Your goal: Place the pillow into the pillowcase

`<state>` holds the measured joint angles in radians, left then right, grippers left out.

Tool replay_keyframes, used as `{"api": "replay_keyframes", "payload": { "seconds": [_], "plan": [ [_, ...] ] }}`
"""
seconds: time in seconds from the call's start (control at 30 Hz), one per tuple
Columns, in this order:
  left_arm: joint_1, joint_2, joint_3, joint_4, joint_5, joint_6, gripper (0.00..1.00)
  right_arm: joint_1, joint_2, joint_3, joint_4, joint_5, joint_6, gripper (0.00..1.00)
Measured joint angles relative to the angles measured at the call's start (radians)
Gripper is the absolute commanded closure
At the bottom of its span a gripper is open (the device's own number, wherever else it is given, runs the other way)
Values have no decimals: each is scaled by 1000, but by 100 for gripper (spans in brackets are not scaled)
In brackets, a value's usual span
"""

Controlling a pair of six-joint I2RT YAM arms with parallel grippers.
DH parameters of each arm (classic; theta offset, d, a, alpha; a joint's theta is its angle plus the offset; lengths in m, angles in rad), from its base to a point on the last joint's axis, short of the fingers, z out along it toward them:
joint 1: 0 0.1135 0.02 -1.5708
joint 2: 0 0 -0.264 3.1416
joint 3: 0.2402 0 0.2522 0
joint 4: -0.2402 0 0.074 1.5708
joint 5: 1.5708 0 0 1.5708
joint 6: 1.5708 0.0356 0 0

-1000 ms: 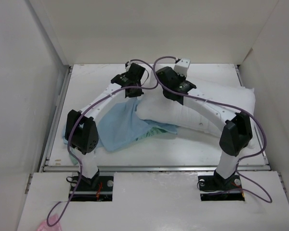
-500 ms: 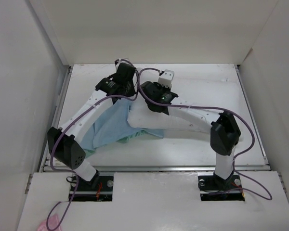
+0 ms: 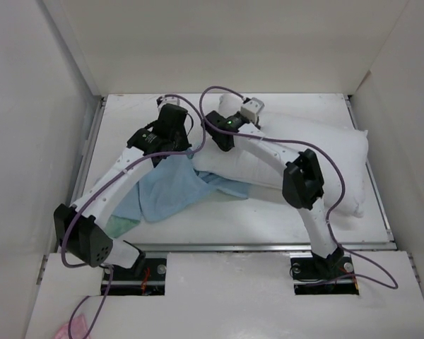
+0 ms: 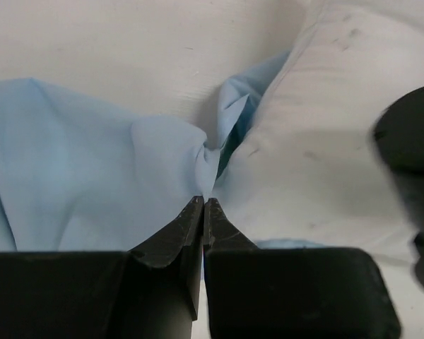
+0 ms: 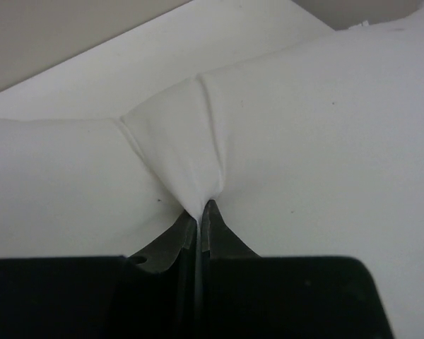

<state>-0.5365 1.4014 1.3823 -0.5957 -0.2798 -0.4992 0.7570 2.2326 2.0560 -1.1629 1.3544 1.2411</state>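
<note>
1 pillow [image 3: 325, 152], 1 pillowcase [image 3: 166, 194]; left claw [image 4: 203, 205] clamps shut on a pillowcase fold, right claw [image 5: 199, 210] on pillow fabric, the left one sits further left than a second ago.

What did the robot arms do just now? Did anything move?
Both arms moved. The left arm dragged its pinch of the pillowcase leftward and a bit nearer; the right arm lowered its end of the pillow. Nothing was let go: the left jaws stay shut on the pillowcase, the right jaws on the pillow.
</note>
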Motion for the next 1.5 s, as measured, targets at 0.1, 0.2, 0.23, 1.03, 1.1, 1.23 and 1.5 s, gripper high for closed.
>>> {"api": "replay_keyframes", "payload": {
  "seconds": [0.1, 0.2, 0.23, 1.03, 1.1, 1.23, 1.5],
  "plan": [
    [9, 21, -11, 32, 35, 0, 100, -60, -26, -1, 1, -16, -58, 100],
    [14, 83, 30, 56, 56, 1, 100, -98, -110, -107, 122, -88, -201, 100],
    [15, 109, 51, 64, 66, 1, 100, -100, -148, -156, 171, -120, -246, 100],
    [57, 201, 74, 26, 57, -32, 100, 84, -684, -873, 941, -881, -752, 54],
    [64, 168, 49, 18, 47, -37, 100, 85, -714, -922, 965, -941, -831, 49],
    [68, 94, 34, -3, 33, -46, 30, 90, -785, -992, 980, -1064, -959, 49],
    [125, 17, -58, -6, 31, -60, 0, 96, -764, -1028, 976, -1108, -1005, 42]
  ]
}}
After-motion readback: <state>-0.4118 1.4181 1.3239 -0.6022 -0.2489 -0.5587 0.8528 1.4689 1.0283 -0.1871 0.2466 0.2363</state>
